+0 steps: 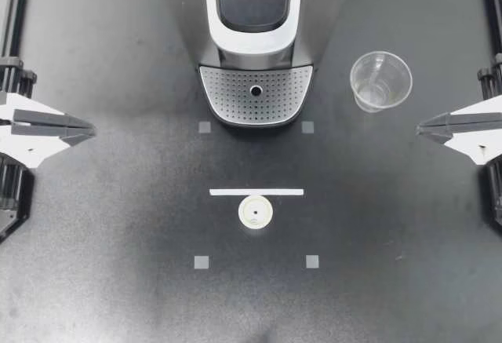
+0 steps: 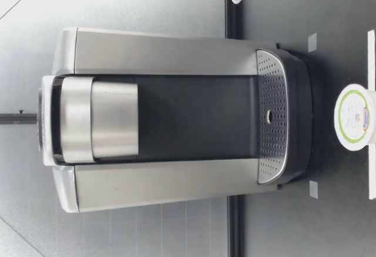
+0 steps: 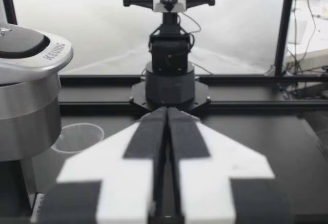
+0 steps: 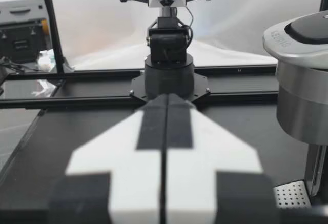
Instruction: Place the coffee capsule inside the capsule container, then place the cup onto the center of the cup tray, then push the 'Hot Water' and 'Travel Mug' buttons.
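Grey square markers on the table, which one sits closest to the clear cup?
The marker beside the cup tray on the cup side; the others lie farther.

Left pincer (image 1: 91, 130), right pincer (image 1: 420, 129), white wedges w/ blk strips

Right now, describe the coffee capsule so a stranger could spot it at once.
Find the coffee machine at the back of the table. In front of it lies a thin white strip, with the coffee capsule right beside it. It's a small white disc, unlike the clear cup.
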Motion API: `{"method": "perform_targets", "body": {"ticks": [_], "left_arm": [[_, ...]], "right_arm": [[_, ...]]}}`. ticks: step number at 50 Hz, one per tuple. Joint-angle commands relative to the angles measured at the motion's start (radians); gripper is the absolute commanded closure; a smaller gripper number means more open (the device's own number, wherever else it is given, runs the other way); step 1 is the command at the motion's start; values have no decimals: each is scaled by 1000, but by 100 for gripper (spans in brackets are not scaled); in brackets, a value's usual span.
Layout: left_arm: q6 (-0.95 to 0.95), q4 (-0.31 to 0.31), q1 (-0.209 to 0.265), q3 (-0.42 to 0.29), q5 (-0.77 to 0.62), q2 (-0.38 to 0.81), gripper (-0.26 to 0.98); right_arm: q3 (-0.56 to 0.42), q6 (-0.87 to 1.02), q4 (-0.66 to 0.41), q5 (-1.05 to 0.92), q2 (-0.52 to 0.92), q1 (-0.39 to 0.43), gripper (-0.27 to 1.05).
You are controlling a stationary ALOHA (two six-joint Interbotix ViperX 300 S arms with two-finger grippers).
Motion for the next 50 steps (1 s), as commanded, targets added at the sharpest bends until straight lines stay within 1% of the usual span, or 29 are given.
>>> {"method": "perform_targets", "body": {"ticks": [1, 6, 14, 22, 30, 36, 44, 50], "left_arm": [[8, 3, 3, -18, -8, 11, 56], [8, 3, 3, -25, -8, 14, 64], [-3, 3, 3, -21, -8, 54, 65], [-9, 3, -5, -21, -8, 163, 65], [-32, 3, -29, -34, -6, 291, 65], [-60, 3, -60, -46, -5, 391, 65], [-83, 3, -89, -77, -6, 520, 65], [-86, 3, -95, -115, -5, 630, 65]], "right_arm": [[-11, 3, 0, -6, 6, 0, 61], [-14, 3, 0, -17, 17, 0, 68], [-21, 6, 0, -40, 63, 0, 69], [-38, 11, 0, -43, 163, 0, 69], [-51, 34, 0, -43, 272, 0, 69], [-61, 64, 0, -43, 356, 12, 69], [-77, 80, 0, -38, 472, 38, 69], [-103, 81, 0, -35, 577, 55, 69]]}}
